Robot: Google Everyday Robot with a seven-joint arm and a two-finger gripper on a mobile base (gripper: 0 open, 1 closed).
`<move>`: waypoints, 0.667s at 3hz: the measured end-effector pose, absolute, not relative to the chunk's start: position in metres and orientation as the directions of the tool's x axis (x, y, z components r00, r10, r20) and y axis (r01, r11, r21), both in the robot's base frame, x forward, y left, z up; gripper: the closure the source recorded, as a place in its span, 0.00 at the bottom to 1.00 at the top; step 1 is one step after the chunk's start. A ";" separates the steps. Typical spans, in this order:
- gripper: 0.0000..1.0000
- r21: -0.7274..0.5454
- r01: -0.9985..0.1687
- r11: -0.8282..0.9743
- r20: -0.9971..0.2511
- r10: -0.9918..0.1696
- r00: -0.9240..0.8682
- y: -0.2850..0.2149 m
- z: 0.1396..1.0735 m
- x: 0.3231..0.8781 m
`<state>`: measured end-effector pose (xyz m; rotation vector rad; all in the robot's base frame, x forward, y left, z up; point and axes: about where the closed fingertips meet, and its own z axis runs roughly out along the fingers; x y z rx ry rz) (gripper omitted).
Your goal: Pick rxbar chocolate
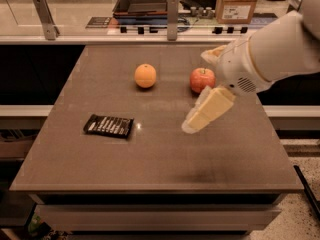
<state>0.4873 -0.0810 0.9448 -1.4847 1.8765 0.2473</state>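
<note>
The rxbar chocolate (pixel 109 126) is a flat black wrapped bar with white lettering, lying on the left part of the brown table (pixel 150 169). My gripper (pixel 194 124) hangs above the table's middle right, pale fingers pointing down and left, well to the right of the bar and not touching it. It holds nothing that I can see. The white arm reaches in from the upper right.
An orange (pixel 145 76) sits at the table's back middle. A red apple (pixel 202 79) sits to its right, just behind my gripper. Behind the table runs a counter with a dark tray (pixel 142 1) and a cardboard box (pixel 239 3).
</note>
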 end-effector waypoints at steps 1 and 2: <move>0.00 -0.240 -0.918 0.314 -0.729 -0.683 -0.043 -0.044 0.935 0.498; 0.00 -0.207 -0.936 0.286 -0.802 -0.598 -0.006 -0.004 0.926 0.504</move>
